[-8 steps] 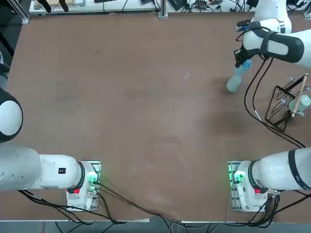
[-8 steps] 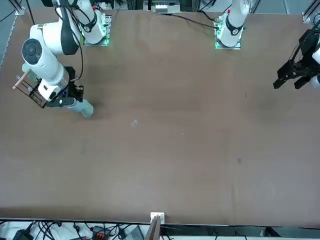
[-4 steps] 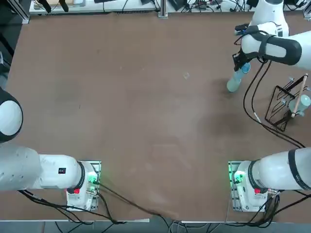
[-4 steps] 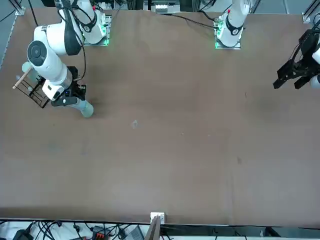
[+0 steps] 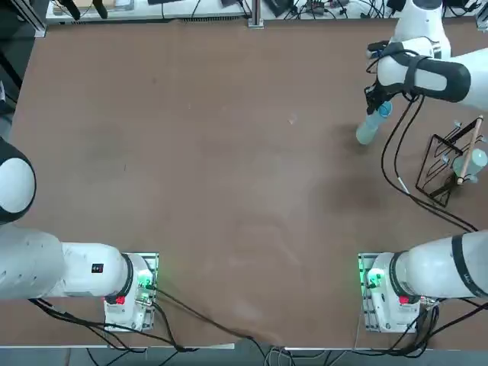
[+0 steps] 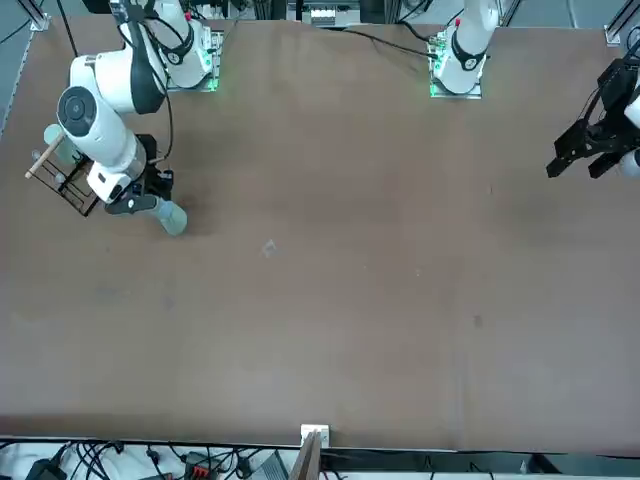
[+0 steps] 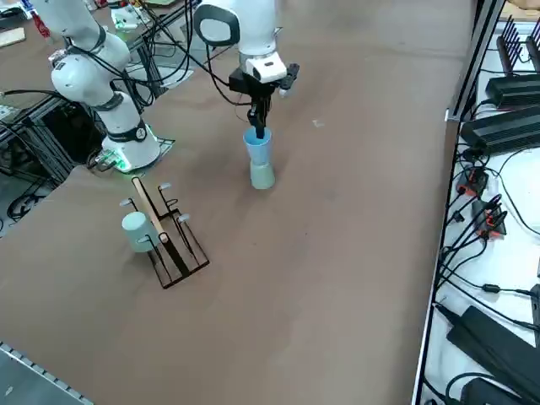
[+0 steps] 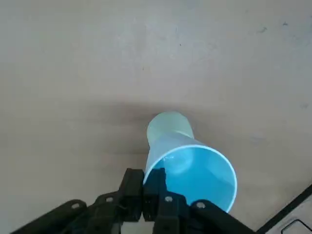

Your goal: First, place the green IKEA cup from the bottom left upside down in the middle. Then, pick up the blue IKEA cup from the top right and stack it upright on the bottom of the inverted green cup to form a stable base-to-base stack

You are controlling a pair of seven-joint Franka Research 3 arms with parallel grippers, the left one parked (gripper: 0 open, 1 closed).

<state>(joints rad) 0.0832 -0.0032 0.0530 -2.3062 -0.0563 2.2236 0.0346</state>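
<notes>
The green IKEA cup [image 7: 262,175] stands upside down on the brown table, in the far right part in the top view [image 5: 365,133], to the right of the middle. The blue IKEA cup [image 7: 257,146] sits upright on its base, mouth up. My right gripper [image 7: 258,128] comes down from above, shut on the blue cup's rim. In the wrist view one finger is inside the blue cup [image 8: 200,173] and one outside, with the green cup [image 8: 168,126] showing below. In the front view the gripper [image 6: 140,201] covers most of the blue cup, above the green cup [image 6: 173,219].
A black wire rack [image 5: 446,171] with a wooden stick holds a pale cup [image 5: 474,161] to the right of the stack, also seen in the side view [image 7: 135,231]. Black cables hang from the arm between stack and rack. A small mark [image 5: 292,118] lies left of the stack.
The right arm's wrist has come down slightly. The green cup stays in the same place, the blue cup has come down slightly with the gripper, and the gripper remains shut.
</notes>
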